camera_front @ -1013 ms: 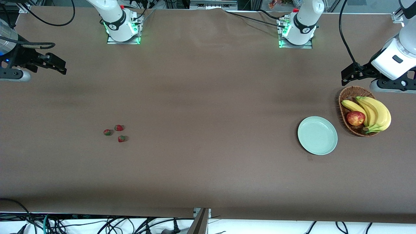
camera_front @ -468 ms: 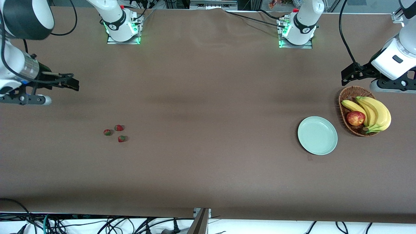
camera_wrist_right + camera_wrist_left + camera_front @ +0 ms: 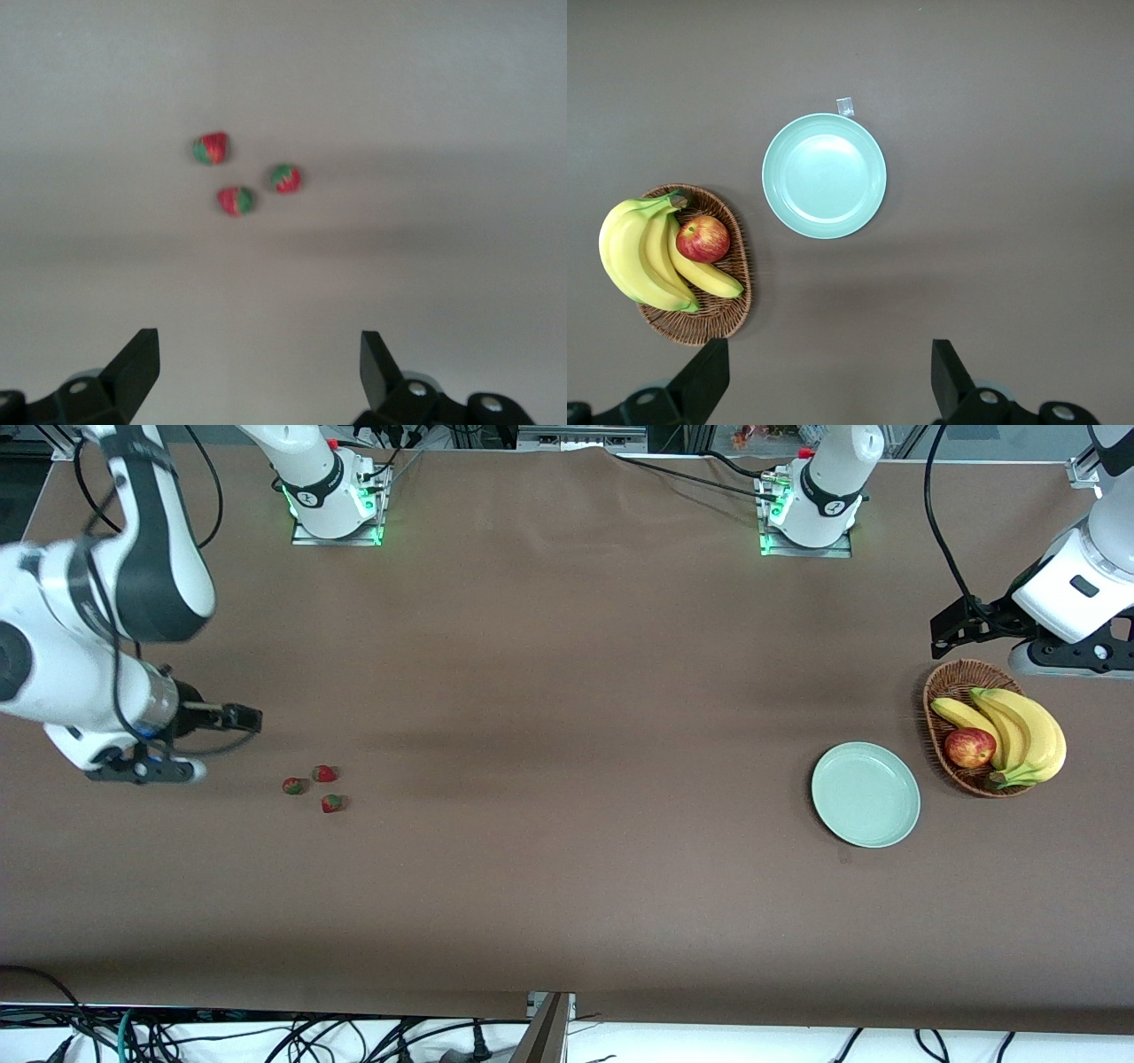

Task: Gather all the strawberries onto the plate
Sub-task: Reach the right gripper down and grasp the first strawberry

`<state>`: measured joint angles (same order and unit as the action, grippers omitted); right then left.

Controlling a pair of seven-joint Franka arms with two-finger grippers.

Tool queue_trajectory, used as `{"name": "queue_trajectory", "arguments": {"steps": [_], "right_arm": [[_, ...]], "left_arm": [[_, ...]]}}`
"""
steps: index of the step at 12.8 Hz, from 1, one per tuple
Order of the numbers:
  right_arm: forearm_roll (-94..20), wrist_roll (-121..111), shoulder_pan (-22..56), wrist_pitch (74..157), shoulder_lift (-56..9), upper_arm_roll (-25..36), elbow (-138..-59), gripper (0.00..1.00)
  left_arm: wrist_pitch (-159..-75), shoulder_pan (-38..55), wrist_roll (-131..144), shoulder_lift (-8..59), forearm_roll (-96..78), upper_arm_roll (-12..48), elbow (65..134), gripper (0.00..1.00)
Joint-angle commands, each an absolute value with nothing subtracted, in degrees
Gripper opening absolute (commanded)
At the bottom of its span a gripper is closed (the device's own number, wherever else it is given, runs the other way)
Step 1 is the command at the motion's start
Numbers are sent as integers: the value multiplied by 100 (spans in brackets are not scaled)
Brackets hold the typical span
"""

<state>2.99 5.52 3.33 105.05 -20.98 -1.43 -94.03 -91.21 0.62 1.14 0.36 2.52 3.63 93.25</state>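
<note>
Three small red strawberries lie close together on the brown table toward the right arm's end: one [image 3: 293,786], one [image 3: 324,773] and one [image 3: 332,803]. They also show in the right wrist view [image 3: 211,148], [image 3: 286,178], [image 3: 236,201]. The pale mint-green plate [image 3: 866,794] sits empty toward the left arm's end, also in the left wrist view [image 3: 824,175]. My right gripper [image 3: 244,718] is open, in the air over the table beside the strawberries, its fingertips [image 3: 142,354] apart. My left gripper [image 3: 952,627] is open and empty, up over the table by the basket.
A brown wicker basket [image 3: 941,691] holds a bunch of bananas [image 3: 1023,731] and a red apple [image 3: 969,747], beside the plate toward the left arm's end. It also shows in the left wrist view [image 3: 709,319]. A small scrap [image 3: 845,106] lies by the plate's rim.
My right arm has swung down and inward from the table's end, bringing its gripper close to the strawberries. The left arm, the plate and the berries have not moved.
</note>
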Motion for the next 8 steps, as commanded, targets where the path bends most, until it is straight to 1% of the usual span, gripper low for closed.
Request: {"name": "queue_trajectory", "arguments": {"steps": [1,3,6,8], "right_arm": [[352,571,431,11063,-2661,-149,-9220,100],[325,571,439,11459,-3065,-158,-9237,100],[308,597,659,12004,-3374,-167,-9237,100],[290,641,721,12557,-3663,-167,-9237,100]], "left_arm": [[-9053,44,97,-44,167,352,9334,100],[-9053,44,97,-44,167,352,9334,100],[-9053,44,97,-44,167,352,9334,100],[-9053,53,97,-44,167,352,9334,100]]}}
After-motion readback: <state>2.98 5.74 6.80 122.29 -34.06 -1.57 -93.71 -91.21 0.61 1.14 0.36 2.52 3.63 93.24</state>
